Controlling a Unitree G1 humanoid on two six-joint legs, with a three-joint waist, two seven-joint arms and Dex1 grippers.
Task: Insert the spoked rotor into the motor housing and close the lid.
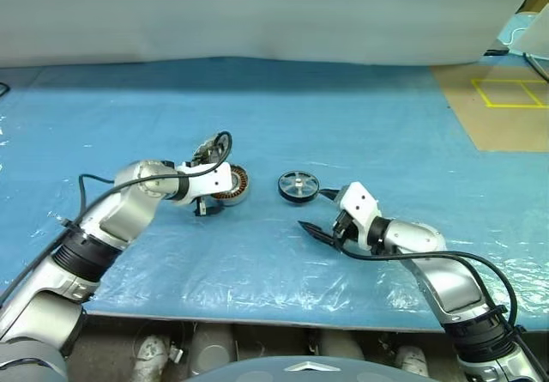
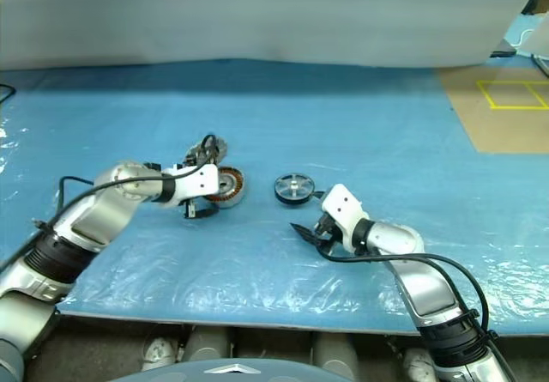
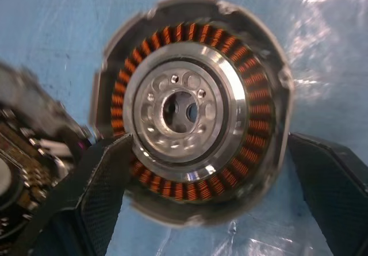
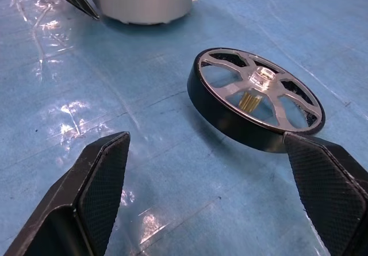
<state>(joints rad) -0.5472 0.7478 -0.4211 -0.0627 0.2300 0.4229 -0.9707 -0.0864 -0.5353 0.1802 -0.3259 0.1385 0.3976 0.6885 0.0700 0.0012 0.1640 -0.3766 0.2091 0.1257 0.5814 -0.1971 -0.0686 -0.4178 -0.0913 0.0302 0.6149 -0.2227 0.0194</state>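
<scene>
The motor housing (image 3: 192, 109), with copper windings around a silver centre, lies face up on the blue sheet. My left gripper (image 1: 210, 200) is open and tilted down over it; one finger (image 3: 103, 193) overlaps its shell, the other (image 3: 333, 181) stands clear. The spoked rotor (image 1: 298, 185), black-rimmed with a silver spoked face, lies just right of the housing. My right gripper (image 1: 320, 213) is open and low just in front of the rotor (image 4: 256, 100), which sits toward one finger and is not touched. A silvery round piece (image 2: 208, 150), perhaps the lid, peeks out behind my left wrist.
A glossy blue plastic sheet (image 1: 343, 116) covers the table, and its front edge (image 1: 257, 318) runs close below both arms. A brown board with yellow tape (image 1: 506, 99) lies at the far right. A pale backdrop (image 1: 257, 13) closes off the rear.
</scene>
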